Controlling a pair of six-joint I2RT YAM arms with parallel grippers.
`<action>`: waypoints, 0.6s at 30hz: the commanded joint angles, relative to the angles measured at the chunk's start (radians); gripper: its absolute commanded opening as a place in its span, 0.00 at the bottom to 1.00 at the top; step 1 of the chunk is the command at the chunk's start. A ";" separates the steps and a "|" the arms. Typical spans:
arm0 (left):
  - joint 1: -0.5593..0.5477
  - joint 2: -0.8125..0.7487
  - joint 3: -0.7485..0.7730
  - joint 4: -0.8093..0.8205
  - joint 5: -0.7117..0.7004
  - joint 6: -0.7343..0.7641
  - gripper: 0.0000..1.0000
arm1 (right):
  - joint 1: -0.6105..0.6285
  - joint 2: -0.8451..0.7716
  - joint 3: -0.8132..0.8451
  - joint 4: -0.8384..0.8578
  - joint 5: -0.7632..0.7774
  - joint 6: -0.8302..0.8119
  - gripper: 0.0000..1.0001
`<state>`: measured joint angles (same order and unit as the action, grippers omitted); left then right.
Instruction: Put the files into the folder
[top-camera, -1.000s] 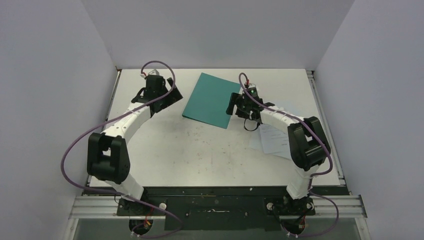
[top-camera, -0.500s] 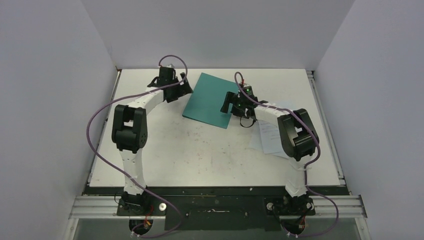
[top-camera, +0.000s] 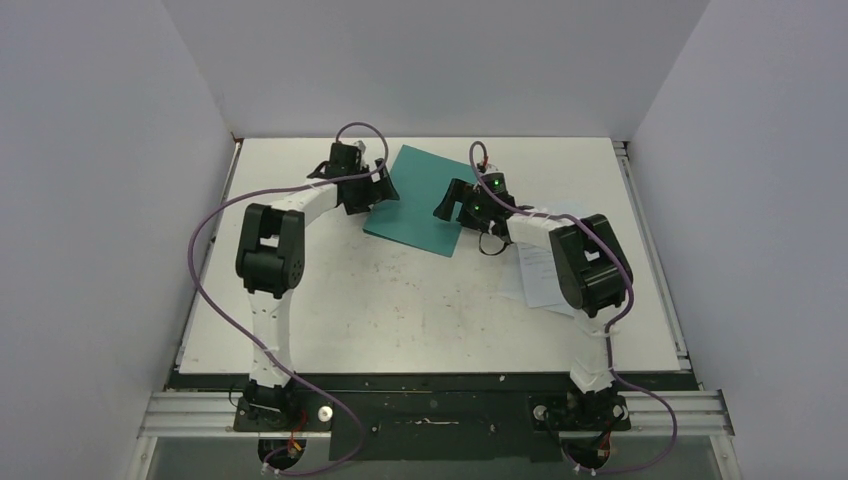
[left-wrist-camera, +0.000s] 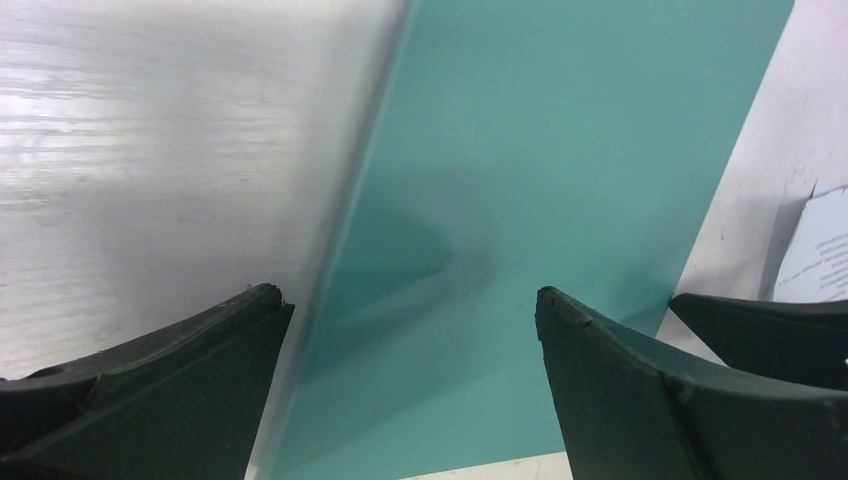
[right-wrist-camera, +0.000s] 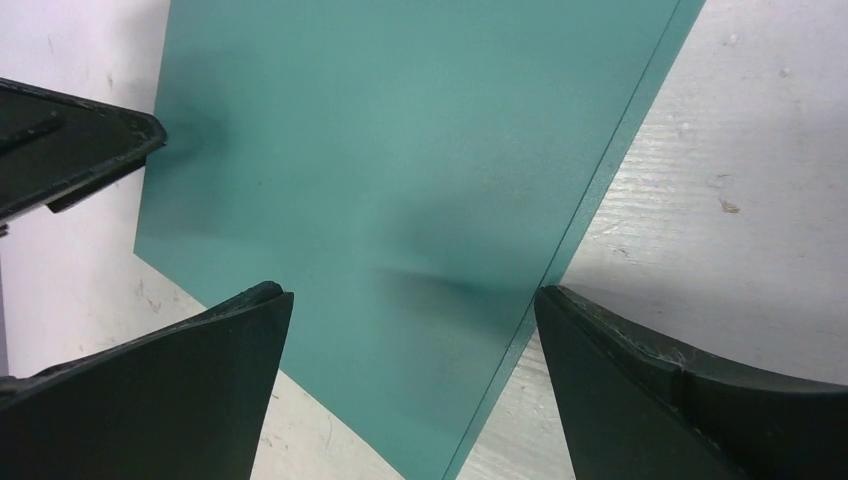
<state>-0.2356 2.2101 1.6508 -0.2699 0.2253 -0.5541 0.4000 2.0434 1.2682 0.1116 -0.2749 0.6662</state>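
Note:
The teal-green folder (top-camera: 418, 205) lies shut and flat at the back middle of the table; it also fills the left wrist view (left-wrist-camera: 560, 180) and the right wrist view (right-wrist-camera: 400, 180). My left gripper (top-camera: 382, 190) is open over the folder's left edge, the edge running between its fingers (left-wrist-camera: 411, 300). My right gripper (top-camera: 448, 205) is open over the folder's right edge (right-wrist-camera: 410, 300). White printed files (top-camera: 545, 275) lie on the table under my right arm, partly hidden; a corner shows in the left wrist view (left-wrist-camera: 815, 250).
The white table (top-camera: 400, 300) has scuff marks in the middle. Grey walls close in the back and both sides. A metal rail (top-camera: 650, 250) runs along the right table edge. The left gripper's fingertip shows in the right wrist view (right-wrist-camera: 90, 150).
My left arm swung right from the back left corner until its gripper reached the folder's left edge. My right gripper moved left onto the folder's right edge. The folder and files stayed put.

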 joint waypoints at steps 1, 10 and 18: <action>-0.036 -0.018 -0.028 0.042 0.029 0.037 0.96 | 0.030 0.034 -0.050 0.013 -0.030 0.027 0.99; -0.120 -0.131 -0.199 0.036 -0.072 0.071 0.98 | 0.064 -0.014 -0.159 0.047 -0.018 0.031 0.98; -0.193 -0.280 -0.430 0.108 -0.102 0.034 0.99 | 0.097 -0.108 -0.304 0.068 -0.003 0.019 0.98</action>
<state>-0.3637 1.9976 1.3190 -0.1795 0.0731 -0.4786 0.4431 1.9553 1.0664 0.2947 -0.2390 0.6678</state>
